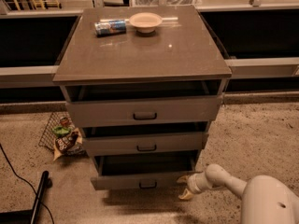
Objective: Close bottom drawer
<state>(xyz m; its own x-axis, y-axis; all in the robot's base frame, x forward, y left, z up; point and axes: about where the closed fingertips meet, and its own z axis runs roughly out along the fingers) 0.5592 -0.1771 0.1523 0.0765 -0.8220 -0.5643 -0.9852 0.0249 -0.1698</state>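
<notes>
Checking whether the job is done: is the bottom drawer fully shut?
No, the bottom drawer juts out with its inside showing, the gripper by its right front corner.

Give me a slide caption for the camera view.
Gripper beside the right end of the open bottom drawer, jaws apart.

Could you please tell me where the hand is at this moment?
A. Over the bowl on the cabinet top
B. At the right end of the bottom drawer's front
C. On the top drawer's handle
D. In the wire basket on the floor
B: the hand sits low near the floor, at the right end of the front of the bottom drawer, which stands partly open.
</notes>
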